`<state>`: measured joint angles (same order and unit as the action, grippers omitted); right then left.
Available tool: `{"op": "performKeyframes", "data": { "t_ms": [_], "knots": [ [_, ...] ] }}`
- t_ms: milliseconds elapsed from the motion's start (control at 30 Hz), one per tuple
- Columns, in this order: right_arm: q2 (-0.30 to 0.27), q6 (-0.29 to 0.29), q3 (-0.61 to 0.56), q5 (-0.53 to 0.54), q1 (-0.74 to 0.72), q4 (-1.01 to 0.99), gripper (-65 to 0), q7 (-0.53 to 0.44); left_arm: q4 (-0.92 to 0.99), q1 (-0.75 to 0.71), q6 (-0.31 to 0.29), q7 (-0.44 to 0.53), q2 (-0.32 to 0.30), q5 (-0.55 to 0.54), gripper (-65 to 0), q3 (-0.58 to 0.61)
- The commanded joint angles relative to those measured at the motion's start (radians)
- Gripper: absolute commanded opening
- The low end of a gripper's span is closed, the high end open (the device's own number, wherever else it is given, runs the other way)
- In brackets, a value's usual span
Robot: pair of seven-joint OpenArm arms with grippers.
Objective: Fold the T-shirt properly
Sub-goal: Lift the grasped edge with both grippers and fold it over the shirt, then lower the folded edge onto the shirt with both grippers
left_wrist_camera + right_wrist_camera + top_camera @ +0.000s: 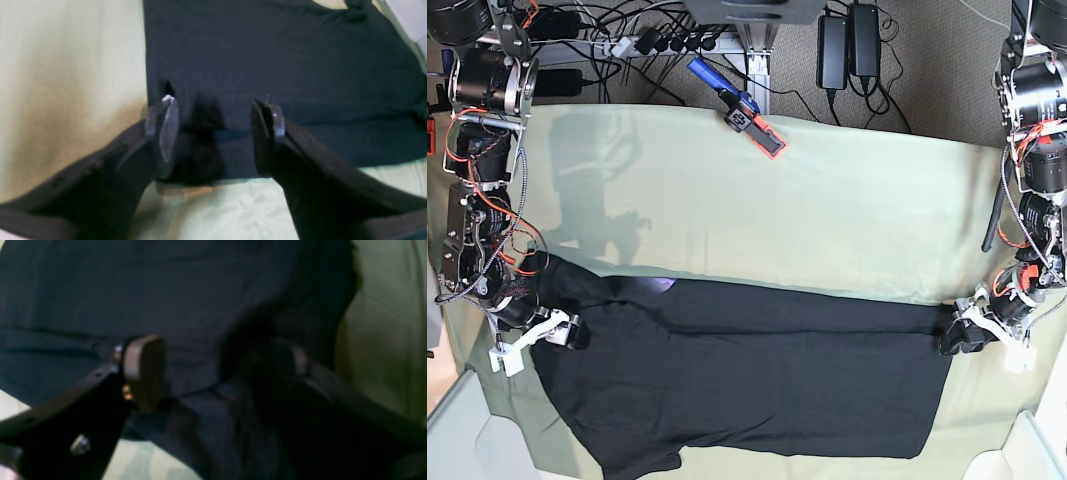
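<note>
The black T-shirt (747,385) lies spread, plain side up, across the near half of the pale green cloth (757,210) covering the tabletop. The left pincer (215,133) stands wide over its folded edge, gripping nothing. The right pincer (217,373) also gapes wide above the opposite end, empty

The T-shirt (757,390) is black with its plain side up, folded once lengthwise into a wide band spanning 9 to 3 o'clock, one short sleeve jutting out toward 7 o'clock.
</note>
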<state>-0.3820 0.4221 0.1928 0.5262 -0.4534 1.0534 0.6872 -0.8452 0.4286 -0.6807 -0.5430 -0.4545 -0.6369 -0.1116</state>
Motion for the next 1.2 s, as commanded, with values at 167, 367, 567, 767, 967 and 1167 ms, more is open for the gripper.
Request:
{"op": "performKeyframes", "data": {
  "t_ms": [167,367,567,767,967,1167],
  "knots": [
    [-0.017,0.045,0.100,0.016,-0.037,0.036,-20.1,0.053,-0.016,0.081,0.014,-0.100,-0.036,-0.070,-27.2,-0.010],
    [-0.044,0.046,0.330,0.072,-0.013,0.037,-20.2,0.178,-0.016,0.080,0.014,-0.196,-0.081,-0.159,-27.2,-0.014],
    [-0.089,0.046,0.387,0.117,0.080,0.037,-20.2,0.177,-0.016,0.063,0.014,-0.203,-0.089,-0.160,-27.2,-0.014],
    [-0.052,0.046,0.386,0.173,0.135,0.029,-20.2,0.166,-0.016,0.029,0.014,-0.224,-0.071,-0.176,-27.2,-0.014],
    [0.013,0.046,0.385,0.180,0.132,0.008,-20.2,0.140,-0.016,0.026,0.011,-0.258,-0.058,-0.216,-27.2,-0.014],
    [0.064,0.046,0.383,0.158,0.127,-0.019,-20.2,0.091,-0.016,0.025,0.011,-0.249,-0.058,-0.217,-27.2,-0.014]
  ]
}}
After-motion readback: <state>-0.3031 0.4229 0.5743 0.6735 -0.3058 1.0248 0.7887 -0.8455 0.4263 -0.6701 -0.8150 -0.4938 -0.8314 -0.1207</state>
